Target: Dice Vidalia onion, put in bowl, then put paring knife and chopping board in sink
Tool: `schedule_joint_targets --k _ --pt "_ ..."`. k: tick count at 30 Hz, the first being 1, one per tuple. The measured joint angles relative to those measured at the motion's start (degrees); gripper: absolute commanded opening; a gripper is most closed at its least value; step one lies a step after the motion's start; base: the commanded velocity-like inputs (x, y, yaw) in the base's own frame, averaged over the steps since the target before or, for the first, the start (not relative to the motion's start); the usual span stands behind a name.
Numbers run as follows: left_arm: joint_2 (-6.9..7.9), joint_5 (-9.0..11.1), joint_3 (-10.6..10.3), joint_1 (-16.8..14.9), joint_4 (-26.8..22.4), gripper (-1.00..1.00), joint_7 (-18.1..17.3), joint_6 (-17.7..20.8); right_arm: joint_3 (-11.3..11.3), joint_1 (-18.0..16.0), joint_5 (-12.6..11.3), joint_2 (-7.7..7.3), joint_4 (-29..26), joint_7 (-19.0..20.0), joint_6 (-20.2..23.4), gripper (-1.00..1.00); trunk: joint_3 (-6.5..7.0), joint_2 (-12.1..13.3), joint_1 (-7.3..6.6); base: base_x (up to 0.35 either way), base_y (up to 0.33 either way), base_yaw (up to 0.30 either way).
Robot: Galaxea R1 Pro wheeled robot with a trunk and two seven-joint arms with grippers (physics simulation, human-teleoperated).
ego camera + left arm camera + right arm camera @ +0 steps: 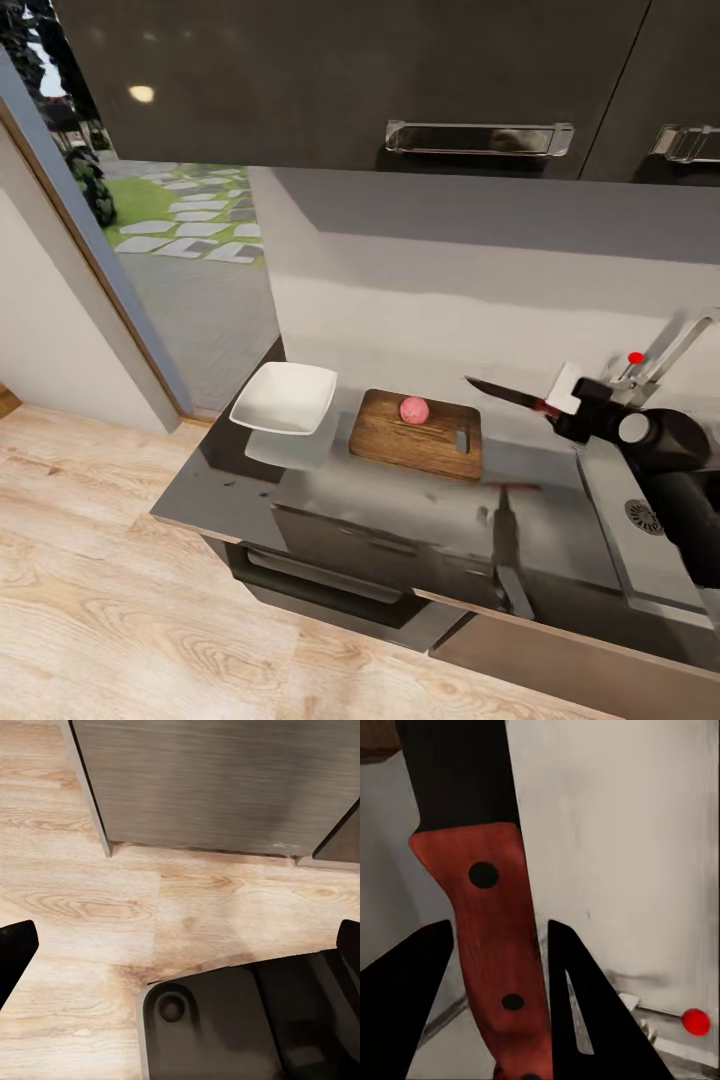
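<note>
Head view: onion (414, 409) sits on the board (417, 433), near its back edge, bowl (284, 397) just beside the board toward the countertop's (230, 490) end. Right gripper (560, 408) holds the knife (505, 393) above the countertop, sink side of the board, blade pointing at the onion.

Left wrist view: left gripper (180, 945) over the floor (112, 892), fingers spread, empty.

Right wrist view: jaws pinch the red handle; blade runs away from them.

The glossy grey countertop (400, 505) carries the bowl (284, 397) and chopping board (417, 436).
</note>
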Motion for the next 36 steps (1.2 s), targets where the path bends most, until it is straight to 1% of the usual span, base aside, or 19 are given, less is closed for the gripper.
schedule_joint_targets --k 1,2,4,6,8,9,11,14,16,18,20,22,25,29,31,35,36 --pt "0.0 0.0 0.0 0.0 0.0 1.0 0.0 0.0 0.0 0.0 1.8 1.35 0.0 -1.1 0.2 -1.0 0.0 0.0 0.0 0.0 0.0 0.0" --pt "0.0 0.0 0.0 0.0 0.0 1.0 0.0 0.0 -0.1 0.0 2.8 2.12 0.0 -1.5 0.2 -1.0 0.0 0.0 0.0 0.0 0.0 0.0" --pt "0.0 0.0 0.0 0.0 0.0 1.0 0.0 0.0 -0.3 0.0 6.9 4.94 0.0 -2.7 0.4 -1.0 0.0 0.0 0.0 0.0 0.0 0.0" --pt "0.0 0.0 0.0 0.0 0.0 1.0 0.0 0.0 -0.3 0.0 11.0 7.2 0.0 -3.2 0.5 -1.0 0.0 0.0 0.0 0.0 0.0 0.0" --pt "0.04 0.0 0.1 0.0 0.3 1.0 0.0 0.0 -0.4 0.0 14.5 9.3 0.0 -3.5 1.2 -1.0 0.0 0.0 0.0 0.0 0.0 0.0" --pt "0.06 0.0 0.1 0.0 0.4 1.0 0.0 0.0 -0.4 0.0 15.9 10.29 0.0 -3.6 1.8 -1.0 0.0 0.0 0.0 0.0 0.0 0.0" --pt "0.08 0.0 0.1 0.0 0.7 1.0 0.0 0.0 -0.4 0.0 18.0 11.76 0.0 -4.3 3.0 -1.0 0.0 0.0 0.0 0.0 0.0 0.0" --pt "0.09 0.0 0.1 0.0 0.8 1.0 0.0 0.0 -0.4 0.0 18.7 12.71 0.0 -5.5 4.1 -1.0 0.0 0.0 0.0 0.0 0.0 0.0" --pt "0.09 0.0 0.1 0.0 1.1 1.0 0.0 0.0 -0.2 0.0 19.7 13.89 0.0 -6.6 6.3 -1.0 0.0 0.0 0.0 0.0 0.0 0.0" --pt "0.09 0.0 0.2 0.0 1.4 1.0 0.0 0.0 -0.1 0.0 22.2 15.31 0.0 -7.8 8.2 -1.0 0.0 0.0 0.0 0.0 0.0 0.0" --pt "0.09 0.0 0.2 0.0 1.6 1.0 0.0 0.0 0.0 0.0 24.5 16.94 -0.1 -8.5 9.0 -1.0 0.0 0.0 0.0 0.0 0.0 0.0" --pt "0.09 0.0 0.2 0.0 1.7 1.0 0.0 0.0 -0.1 0.0 25.6 18.63 -0.1 -8.8 9.4 -1.0 0.0 0.0 0.0 0.0 0.0 0.0" --pt "0.12 0.0 0.2 0.0 1.9 1.0 0.0 0.0 -0.1 0.0 26.4 20.68 0.0 -9.4 9.8 -1.0 0.0 0.0 0.0 0.0 0.0 0.0" --pt "0.45 0.0 0.1 0.0 1.9 1.0 0.0 0.0 0.1 0.0 27.1 21.93 -0.1 -10.2 9.9 -1.0 0.0 0.0 0.0 0.0 0.0 0.0" --pt "0.55 0.0 0.1 0.0 1.9 1.0 0.0 0.0 0.1 0.0 27.2 22.8 -0.1 -10.3 9.9 -1.0 0.0 0.0 0.0 0.0 0.0 0.0" --pt "0.62 0.0 0.1 0.0 1.9 1.0 0.0 0.0 0.2 0.0 27.3 25.75 -0.1 -10.4 10.0 -1.0 0.0 0.0 0.0 0.0 0.0 0.0" --pt "0.62 0.0 0.1 0.0 1.9 1.0 0.0 0.0 0.2 0.0 27.4 26.15 -0.1 -10.5 10.0 -1.0 0.0 0.0 0.0 0.0 0.0 0.0"
